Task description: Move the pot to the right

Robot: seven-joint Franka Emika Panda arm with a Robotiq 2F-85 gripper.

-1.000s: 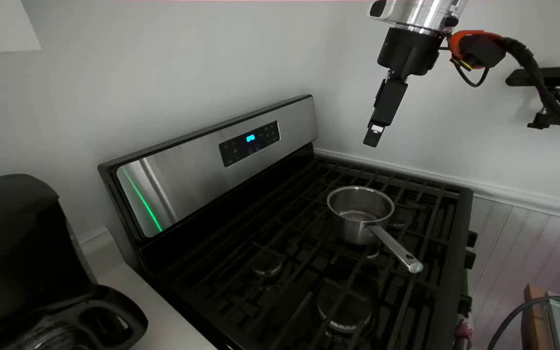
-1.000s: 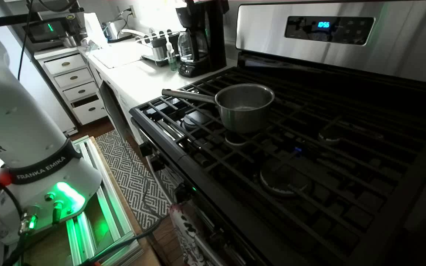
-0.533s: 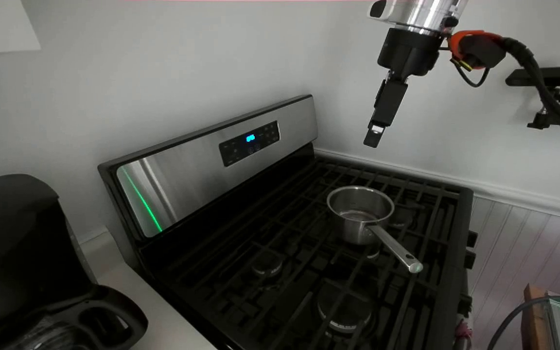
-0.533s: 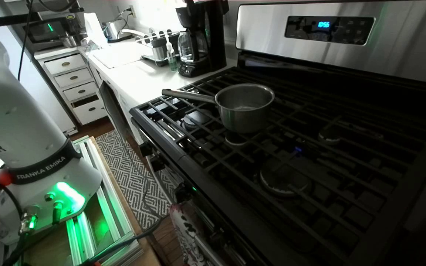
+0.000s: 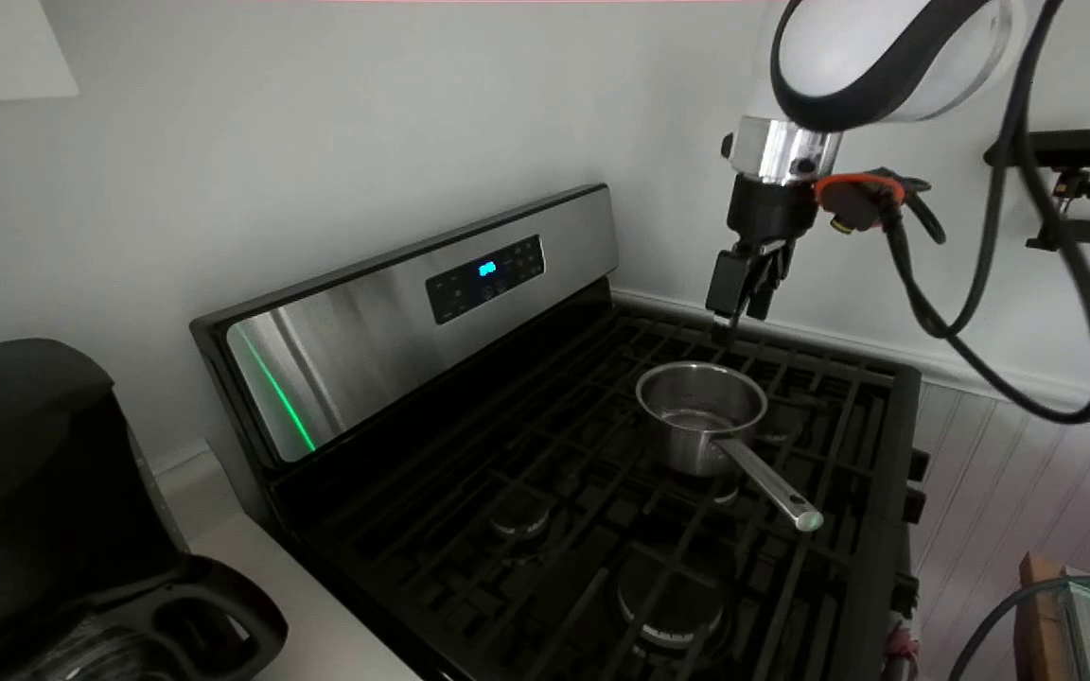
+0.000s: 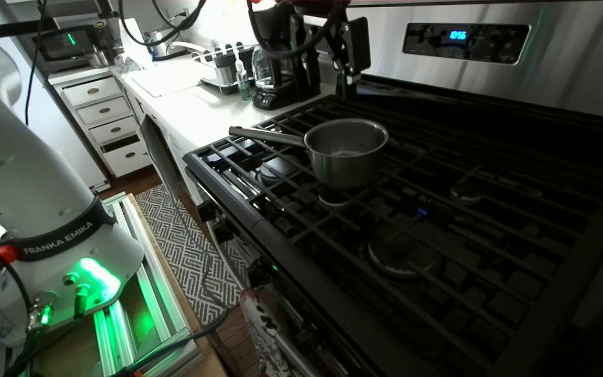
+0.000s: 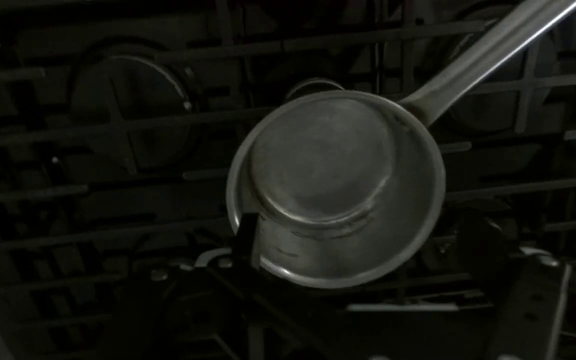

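Gripper (image 5: 741, 322): points downward, slightly tilted, above the saucepan (image 5: 699, 426); a gap shows between it and the rim in both exterior views.
Fingers (image 7: 246, 240): spread well apart; in the wrist view, one crosses the rim in line of sight while its mate stands dark, just off the rim.
Saucepan: upright on the grates (image 6: 312, 226) of the gas stove (image 5: 893, 454), near their middle; whether it stands over the small central burner (image 6: 334, 199) or beside it, I cannot tell. Streaks mark its inner wall in the wrist view.
Handle (image 5: 770, 480): long, straight, metal, with a hole near its end, running toward the stove's front edge.
Front burner (image 5: 668, 601): round and dark, below the grates, near the saucepan.
Control panel (image 6: 466, 42): at the back of the stove, blue digits reading 10:56 in an exterior view.
Coffee maker (image 5: 34, 454): black, just beside the stove.
Arm (image 6: 66, 199): white, lower section lettered FRANKA EMIKA, a green light glowing on its base.
Towel (image 6: 267, 324): patterned, hanging at the stove's front.
Rug (image 6: 197, 246): grey and white, on the floor.
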